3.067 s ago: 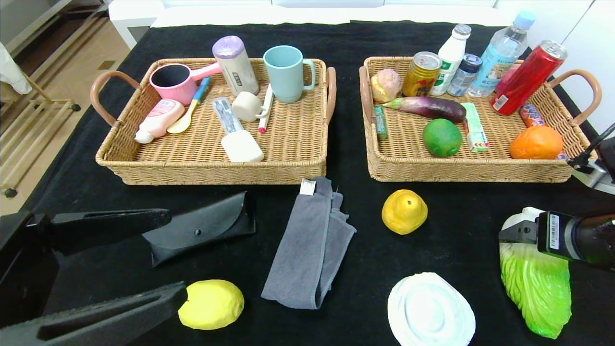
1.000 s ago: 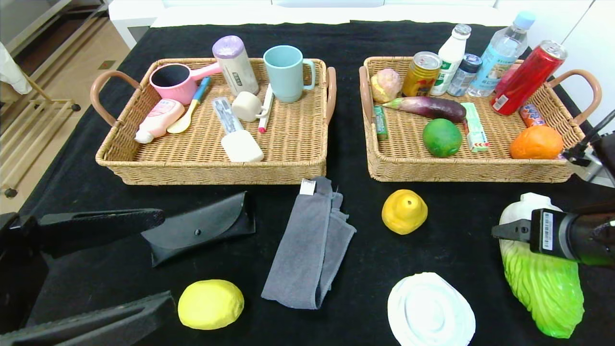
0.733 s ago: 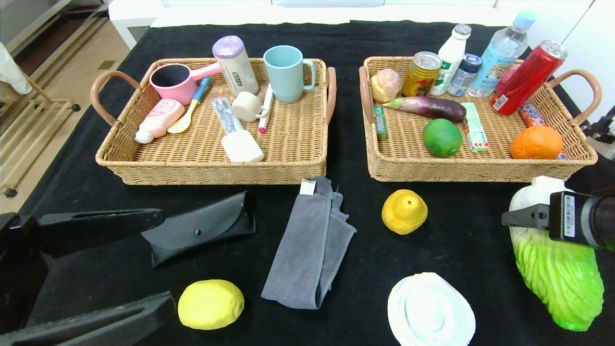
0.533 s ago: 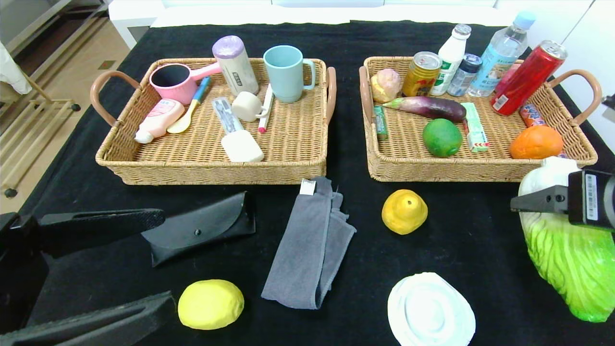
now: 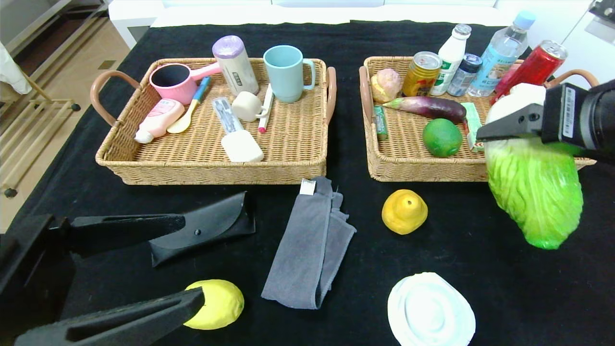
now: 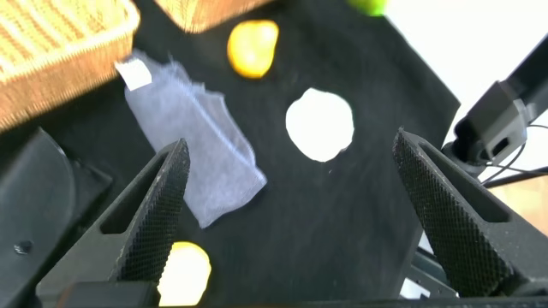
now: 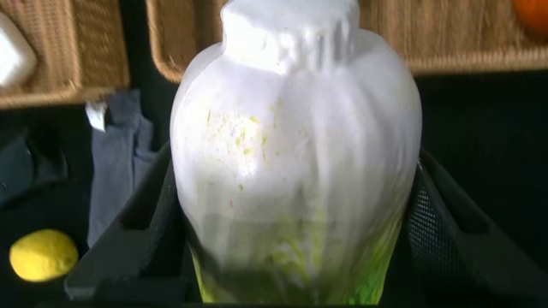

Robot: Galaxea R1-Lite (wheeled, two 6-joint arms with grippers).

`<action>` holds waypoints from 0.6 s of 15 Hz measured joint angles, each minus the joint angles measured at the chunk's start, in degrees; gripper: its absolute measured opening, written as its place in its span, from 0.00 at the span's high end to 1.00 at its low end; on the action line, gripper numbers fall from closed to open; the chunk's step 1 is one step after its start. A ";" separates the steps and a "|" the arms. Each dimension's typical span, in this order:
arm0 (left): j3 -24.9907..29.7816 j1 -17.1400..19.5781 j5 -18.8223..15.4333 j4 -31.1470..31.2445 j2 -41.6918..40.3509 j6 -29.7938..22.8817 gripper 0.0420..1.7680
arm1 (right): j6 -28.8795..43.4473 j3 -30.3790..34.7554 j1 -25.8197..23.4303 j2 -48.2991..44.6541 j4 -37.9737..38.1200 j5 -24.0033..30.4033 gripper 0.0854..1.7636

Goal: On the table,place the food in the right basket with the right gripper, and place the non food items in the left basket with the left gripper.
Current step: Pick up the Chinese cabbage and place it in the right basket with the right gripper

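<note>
A green and white cabbage hangs in the air over the front right corner of the right basket, with my right gripper shut on its white stem end. In the right wrist view the cabbage fills the space between both fingers of the right gripper. My left gripper stands open low at the near left, one finger by the black glasses case, the other by the yellow lemon. Nothing is between its fingers. The left basket holds non-food items.
On the black cloth lie a grey towel, a yellow fruit and a white lid. The right basket holds bottles, cans, an eggplant and a lime. The left wrist view shows the towel and lid.
My right gripper has lifted the cabbage off the table and carried it up and back over the right basket's front edge. The left gripper has edged forward a little toward the case and lemon.
</note>
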 joint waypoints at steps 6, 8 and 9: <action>-0.09 0.05 0.00 -0.18 -2.43 0.11 0.03 | -1.85 -11.17 -8.28 8.78 -3.36 0.10 0.18; -0.09 0.00 0.02 -0.22 -2.57 0.11 0.03 | -2.95 -12.91 -11.30 11.20 -6.70 0.15 0.18; -0.09 0.00 0.02 -0.22 -2.62 0.09 0.03 | -3.73 -13.42 -12.82 12.54 -9.31 0.12 0.18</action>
